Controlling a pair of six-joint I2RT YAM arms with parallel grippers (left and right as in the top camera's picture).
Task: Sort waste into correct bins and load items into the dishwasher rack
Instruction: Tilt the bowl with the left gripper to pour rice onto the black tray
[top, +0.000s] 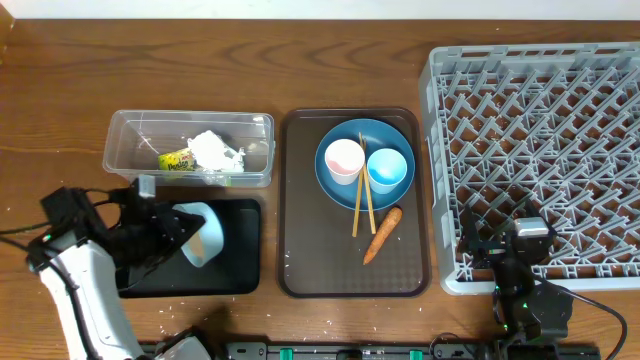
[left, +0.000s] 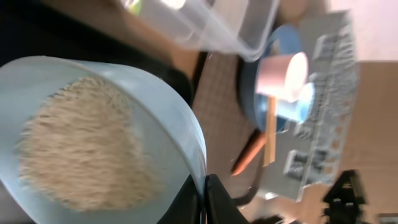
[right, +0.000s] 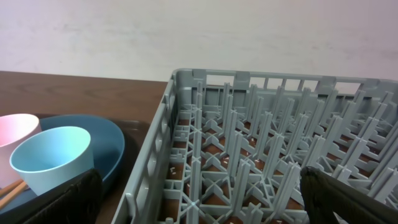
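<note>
- Holding the light-blue bowl (top: 205, 235) by its rim, the left gripper (top: 180, 231) is clenched tight on the edge; in the left wrist view the two fingers (left: 214, 199) pinch the rim at the bottom of the frame.
- Bowl is tipped on its side above the shallow black tray (top: 235, 275), with its mouth facing the left arm.
- White rice grains (left: 84, 146) sit as a packed mass inside the tipped bowl. None can be seen on the black tray.
- Clear plastic tub (top: 255, 135) stands on the table (top: 300, 60) just behind the black tray. It holds the crumpled white tissue (top: 215, 150) and the yellow-green snack wrapper (top: 176, 160), side by side.
- Brown serving tray (top: 300, 210) lies between the black tray and the dishwasher rack (top: 540, 130).
- Dark-blue plate (top: 385, 138) rests on the far half of the brown tray, carrying the white-pink cup (top: 344, 160) and the light-blue cup (top: 388, 170), both upright and touching.
- Wooden chopsticks (top: 360, 205) lie between the cups, their near ends reaching past the plate edge onto the tray.
- Orange carrot (top: 383, 235) lies on the brown tray, just right of the chopstick ends.
- Right gripper (top: 510, 238) hangs over the near-left corner of the rack, jaws spread wide and grasping nothing; the right wrist view shows both fingers (right: 68, 199) far apart above the grey pegs.
</note>
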